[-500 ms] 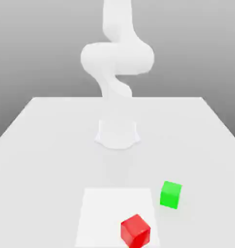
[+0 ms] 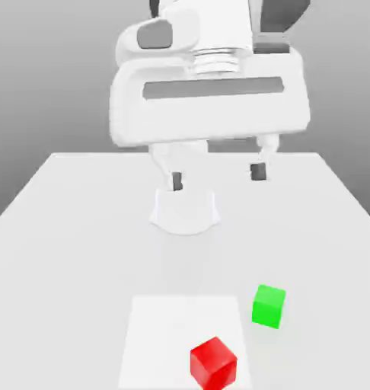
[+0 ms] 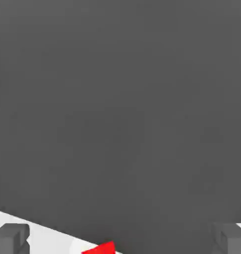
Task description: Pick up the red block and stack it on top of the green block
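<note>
The red block (image 2: 213,362) sits near the front edge of the table, on a paler square patch (image 2: 180,320). The green block (image 2: 269,306) rests just off that patch, behind the red one and toward the exterior view's right. My gripper (image 2: 217,177) hangs open high above the table, well above both blocks, its two dark fingertips (image 2: 177,181) spread wide with nothing between them. In the hand view a sliver of the red block (image 3: 103,248) shows between the fingertips (image 3: 11,238).
The white table (image 2: 81,228) stretches around the blocks. The arm's round white base (image 2: 185,213) stands at the table's middle, behind the patch. The large white hand body (image 2: 207,99) covers the upper part of the exterior view.
The hand has swung into the exterior view, now hanging large above the table with fingers spread; before, just the arm's links showed. Both blocks stay put.
</note>
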